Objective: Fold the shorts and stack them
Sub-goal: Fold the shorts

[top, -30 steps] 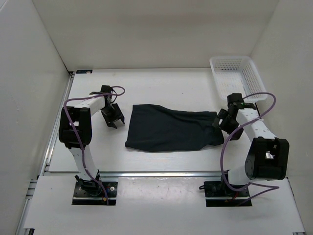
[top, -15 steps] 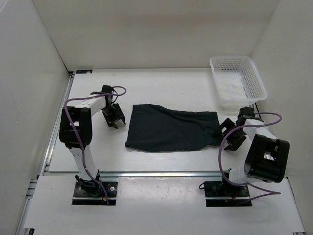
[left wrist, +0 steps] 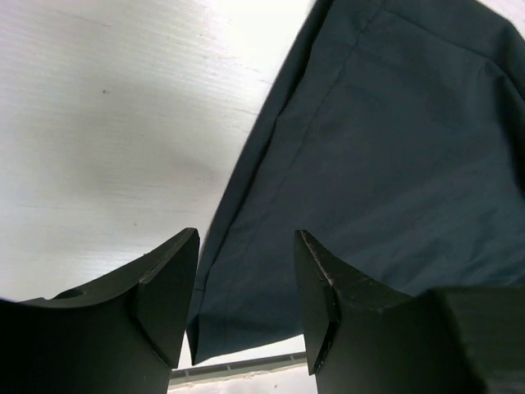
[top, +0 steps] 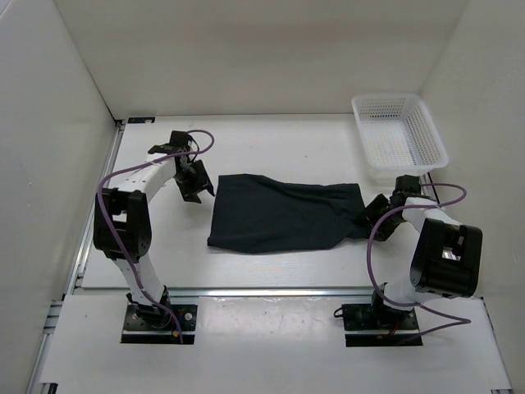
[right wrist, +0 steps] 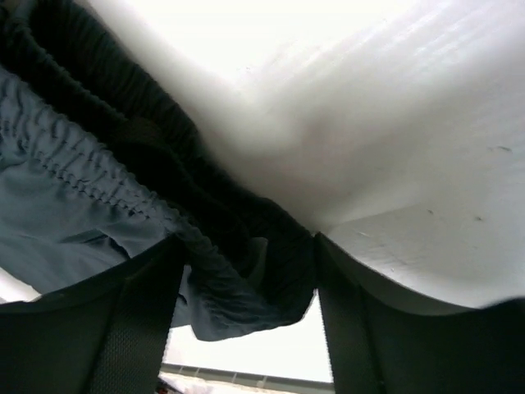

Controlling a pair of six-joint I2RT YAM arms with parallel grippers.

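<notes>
The white table (top: 271, 139) is carrying every item in the work area. The shorts (top: 283, 217) are lying flat at the middle of the table, spread crosswise as one dark panel between the two arms, with the long side running left to right. The white basket (top: 387, 98) is sitting at the far right corner of the table, well apart from the shorts.

The left gripper (top: 203, 194) is pointing down at the far left corner of the shorts. In the left wrist view, the left gripper (left wrist: 246, 246) is holding its jaws spread, with nothing between them. The left edge of the shorts (left wrist: 394, 164) is running diagonally beneath the gap, and bare table is showing to the left of it.

The right gripper (top: 379, 212) is sitting low at the near right corner of the shorts, just in front of the basket. In the right wrist view, the right gripper (right wrist: 246, 271) is closing its jaws, one on either side of the gathered elastic waistband (right wrist: 205, 238). The bunched fabric is filling the gap between the fingers (right wrist: 131, 320). Whether the pads are pressing on it cannot be told
</notes>
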